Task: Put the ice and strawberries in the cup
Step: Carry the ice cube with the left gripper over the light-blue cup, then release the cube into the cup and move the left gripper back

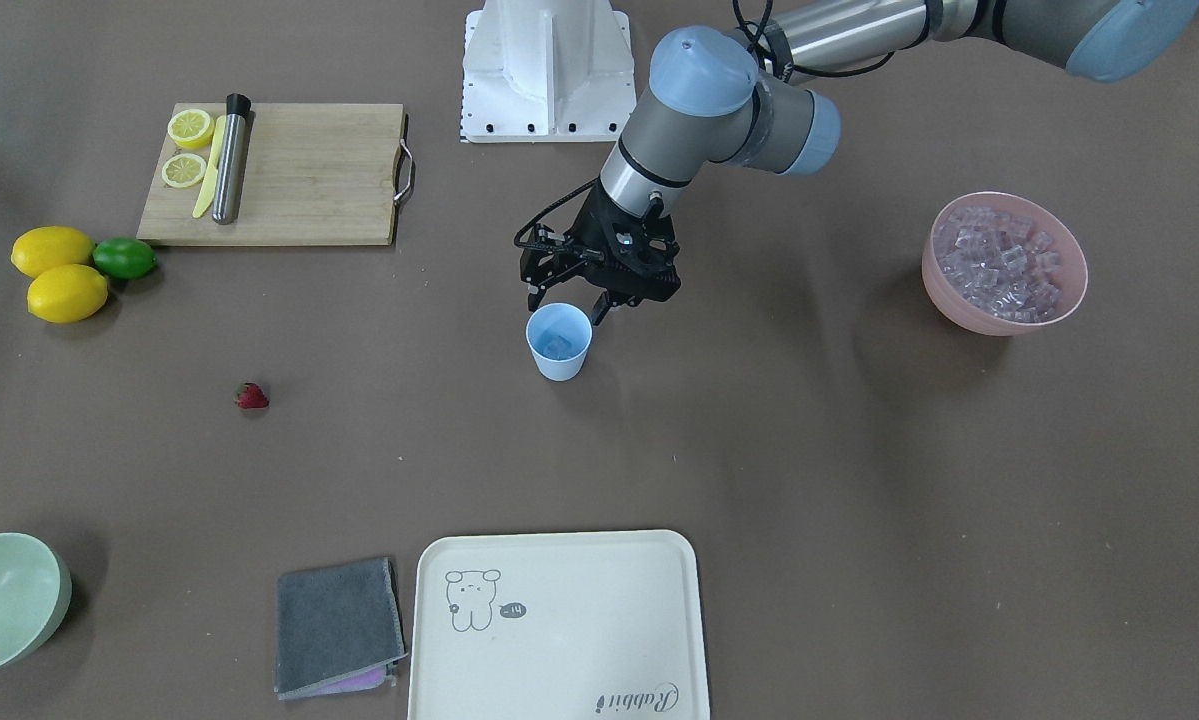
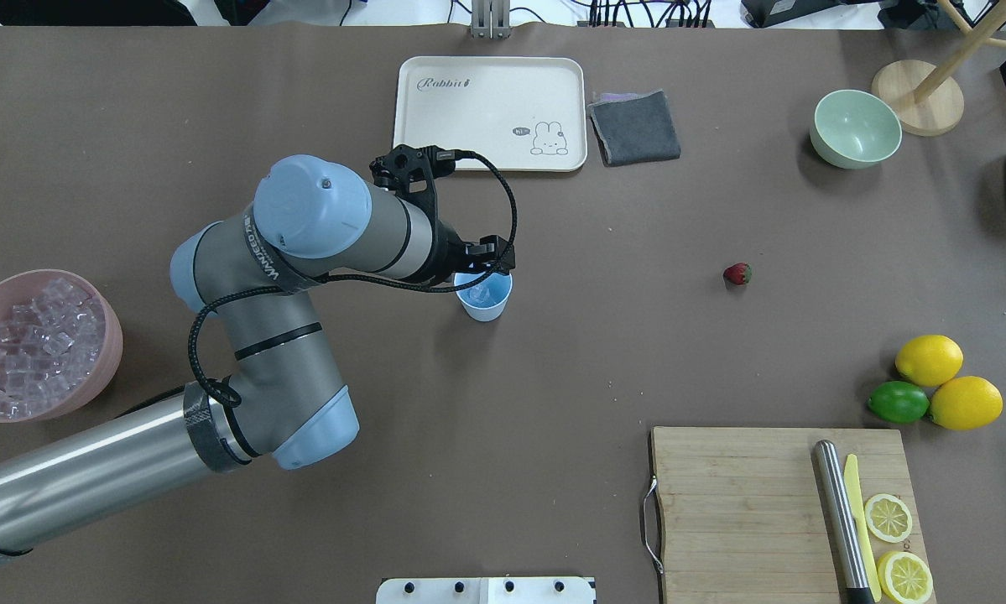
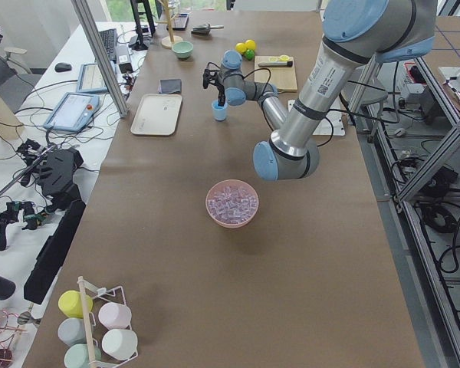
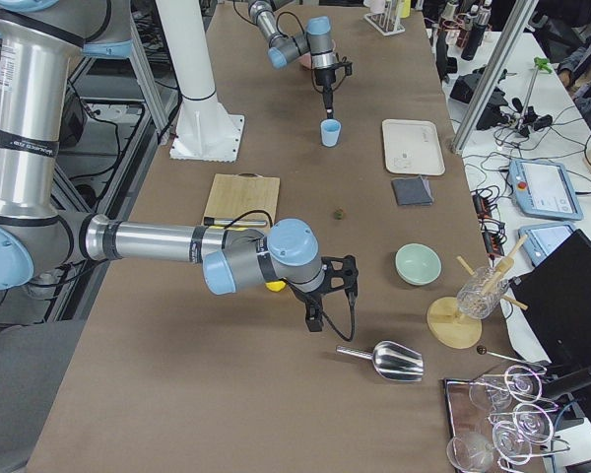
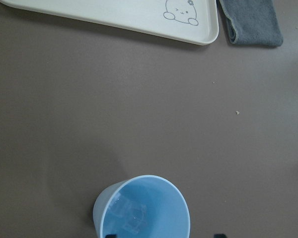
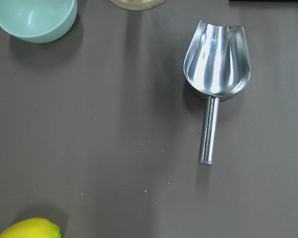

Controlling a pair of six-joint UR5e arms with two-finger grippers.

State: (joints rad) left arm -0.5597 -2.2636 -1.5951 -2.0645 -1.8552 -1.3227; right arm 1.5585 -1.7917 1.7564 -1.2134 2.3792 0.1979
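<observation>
Cup [image 1: 559, 345], light blue, upright at mid-bench [image 1: 759, 450], mouth up, long axis vertical; a few clear ice cubes [image 5: 131, 218] at its bottom. Left tool [image 1: 566, 307] just above the rim, fingers spread wide, nothing held. More ice heaped in pink bowl [image 1: 959, 305], well apart on the robot's left. Strawberry [image 1: 251, 397] on its side on bare bench, long axis roughly along the bench, leafy cap apparently toward the lemons [image 1: 52, 250]. Right tool [image 4: 315, 313] low near steel scoop [image 6: 216, 64]; cannot tell whether spread or closed.
</observation>
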